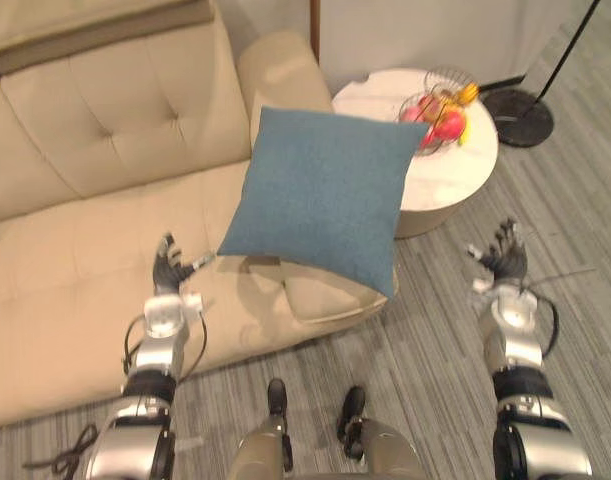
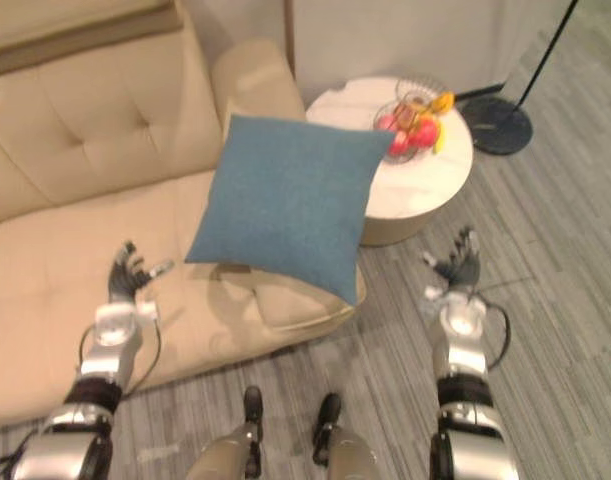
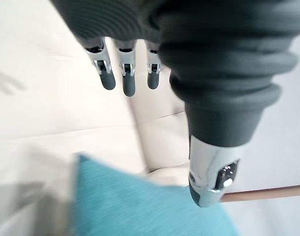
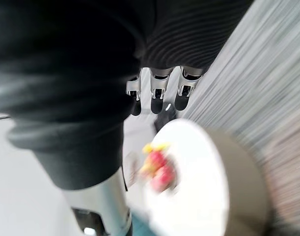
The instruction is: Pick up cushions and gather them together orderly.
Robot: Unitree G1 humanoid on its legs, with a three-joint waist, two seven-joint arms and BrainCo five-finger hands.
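Over the seat of the sofa (image 1: 75, 260) the left hand (image 1: 167, 270) hovers empty, fingers straight and spread, just beside the lower corner of the blue cushion (image 1: 320, 195). This square, plain, plump cushion stands tilted at the sofa's armrest end on what looks like a beige cushion (image 1: 325, 295). It is probably light and soft, so two opposite edges seem the safest hold. Off the sofa's end the right hand (image 1: 505, 258) is likewise open and empty.
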